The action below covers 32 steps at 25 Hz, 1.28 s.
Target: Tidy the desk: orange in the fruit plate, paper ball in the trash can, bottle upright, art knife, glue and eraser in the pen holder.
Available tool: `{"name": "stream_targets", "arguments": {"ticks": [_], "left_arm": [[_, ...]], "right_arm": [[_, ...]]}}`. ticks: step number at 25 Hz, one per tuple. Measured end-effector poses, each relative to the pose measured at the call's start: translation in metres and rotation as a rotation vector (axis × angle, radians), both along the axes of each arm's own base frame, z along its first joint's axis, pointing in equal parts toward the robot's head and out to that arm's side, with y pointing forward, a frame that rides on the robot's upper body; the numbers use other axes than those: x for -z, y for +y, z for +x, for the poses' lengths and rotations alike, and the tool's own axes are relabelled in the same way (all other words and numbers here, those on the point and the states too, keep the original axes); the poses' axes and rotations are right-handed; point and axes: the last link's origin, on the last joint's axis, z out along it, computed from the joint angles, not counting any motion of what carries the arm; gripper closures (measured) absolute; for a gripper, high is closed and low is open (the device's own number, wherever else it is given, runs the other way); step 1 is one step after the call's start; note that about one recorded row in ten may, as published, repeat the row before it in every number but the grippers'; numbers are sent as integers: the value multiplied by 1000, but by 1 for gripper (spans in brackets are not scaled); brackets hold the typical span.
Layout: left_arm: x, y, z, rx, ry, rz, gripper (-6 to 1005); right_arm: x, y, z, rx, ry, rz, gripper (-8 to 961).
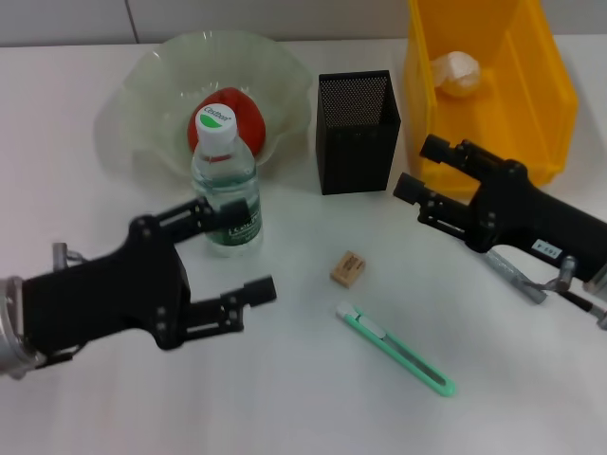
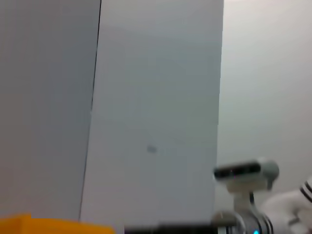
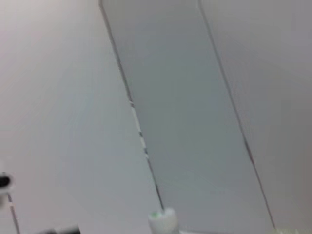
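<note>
**Desk partly sorted; both grippers open above the table**

The white table [image 1: 285, 408] fills the head view. At about 1 o'clock a yellow bin [image 1: 531, 85] is cut off by the upper edge, and a crumpled paper ball [image 1: 457, 72] is seen inside it near the left wall. At 11 o'clock a translucent green plate [image 1: 142, 95] is set, with a round red-orange fruit [image 1: 248, 116] lying in it; the fruit is partly hidden by the bottle.

The left gripper [image 1: 228, 256] is held at 8 o'clock, its two fingers spread apart and closed on nothing; the upper finger is in front of the bottle's lower part in the view, and contact cannot be confirmed. The right gripper [image 1: 422, 169] is placed at 3 o'clock, fingers likewise parted and empty, in front of the bin's near wall. A grey stick-like object [image 1: 517, 277] is partly covered by this arm; what it is cannot be made out.

The black mesh holder [image 1: 358, 133] stands upright near 12 o'clock, between plate and bin; its inside cannot be seen. The water bottle [image 1: 226, 185] stands upright with a white cap, touching the plate's front rim in the view.

The green knife [image 1: 394, 349] lies flat at 5 o'clock. The tan eraser [image 1: 348, 268] rests near the centre, just beyond the knife's tip.

Only walls and blurred fragments are shown by the wrist views.
</note>
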Motion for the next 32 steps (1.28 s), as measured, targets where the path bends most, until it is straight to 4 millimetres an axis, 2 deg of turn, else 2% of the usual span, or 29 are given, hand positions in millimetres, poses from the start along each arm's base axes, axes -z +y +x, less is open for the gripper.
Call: {"name": "stream_targets", "arguments": {"ticks": [5, 14, 18, 24, 28, 32], "left_arm": [[8, 0, -6, -30, 40, -17, 204], [12, 1, -5, -31, 48, -23, 203], [11, 0, -5, -33, 46, -26, 203], [14, -5, -10, -61, 34, -35, 204], [16, -5, -9, -62, 33, -41, 204], [17, -5, -10, -71, 34, -42, 204]], "right_arm": [[-14, 4, -4, -24, 22, -31, 216], [-12, 4, -9, -60, -9, -73, 215], [-19, 9, -11, -54, -26, -132, 215], [-45, 27, -20, 2, -138, -270, 215], [-70, 46, -37, 104, -269, -382, 216], [-91, 60, -59, 184, -448, -418, 216]]}}
